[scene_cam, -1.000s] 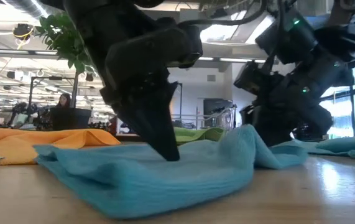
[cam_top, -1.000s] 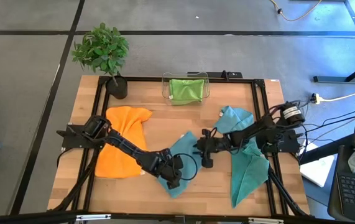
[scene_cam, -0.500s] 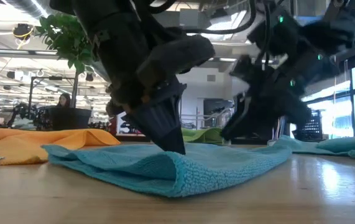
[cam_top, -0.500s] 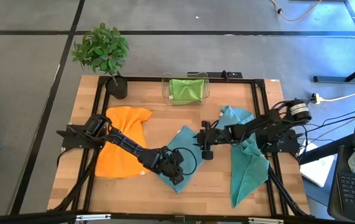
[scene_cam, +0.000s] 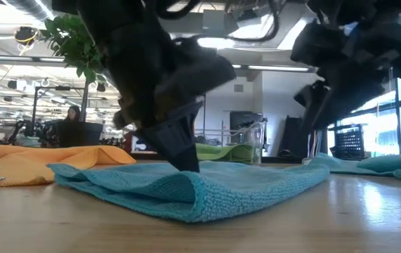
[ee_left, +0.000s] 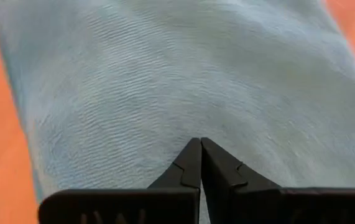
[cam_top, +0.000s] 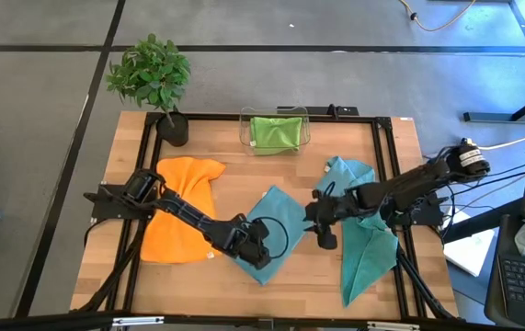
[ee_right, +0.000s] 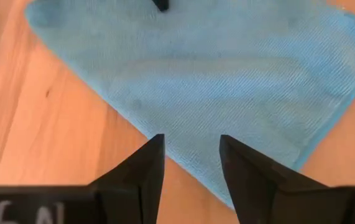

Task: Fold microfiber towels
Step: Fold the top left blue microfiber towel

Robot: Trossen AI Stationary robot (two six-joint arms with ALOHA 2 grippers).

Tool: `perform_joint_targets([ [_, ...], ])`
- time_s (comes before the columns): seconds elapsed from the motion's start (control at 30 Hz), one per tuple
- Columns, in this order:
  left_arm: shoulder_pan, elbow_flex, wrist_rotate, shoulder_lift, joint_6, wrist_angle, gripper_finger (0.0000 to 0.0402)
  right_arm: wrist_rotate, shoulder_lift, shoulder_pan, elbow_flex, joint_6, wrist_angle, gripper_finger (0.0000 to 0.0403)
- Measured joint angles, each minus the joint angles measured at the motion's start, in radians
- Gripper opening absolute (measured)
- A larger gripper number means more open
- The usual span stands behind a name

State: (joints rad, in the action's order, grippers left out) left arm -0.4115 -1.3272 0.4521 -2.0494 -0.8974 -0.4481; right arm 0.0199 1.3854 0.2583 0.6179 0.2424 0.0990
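Two grippers work: the left gripper [cam_top: 255,250], pinched closed, presses the blue towel [cam_top: 271,219]; the right gripper [cam_top: 323,230] hangs open, empty. Fold might slip.

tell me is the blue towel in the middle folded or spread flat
Folded: the blue towel lies doubled, a rounded fold at its near edge, the shut left gripper pressing on top.
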Motion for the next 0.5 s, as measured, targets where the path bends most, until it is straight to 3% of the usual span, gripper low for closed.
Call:
perform_joint_targets([
  [0.23, -0.020, -0.054, 0.007, 0.007, 0.371, -0.010, 0.0001, 0.124, 0.041, 0.055, -0.019, 0.103, -0.103, 0.0157],
  [0.4, -0.008, -0.055, -0.002, 0.008, 0.478, -0.015, 0.0009, 0.127, 0.079, 0.078, -0.018, 0.123, -0.174, 0.0157],
  [0.5, 0.005, -0.054, -0.091, 0.008, 0.513, -0.016, 0.0009, 0.127, 0.109, 0.078, -0.018, 0.118, -0.172, 0.0157],
])
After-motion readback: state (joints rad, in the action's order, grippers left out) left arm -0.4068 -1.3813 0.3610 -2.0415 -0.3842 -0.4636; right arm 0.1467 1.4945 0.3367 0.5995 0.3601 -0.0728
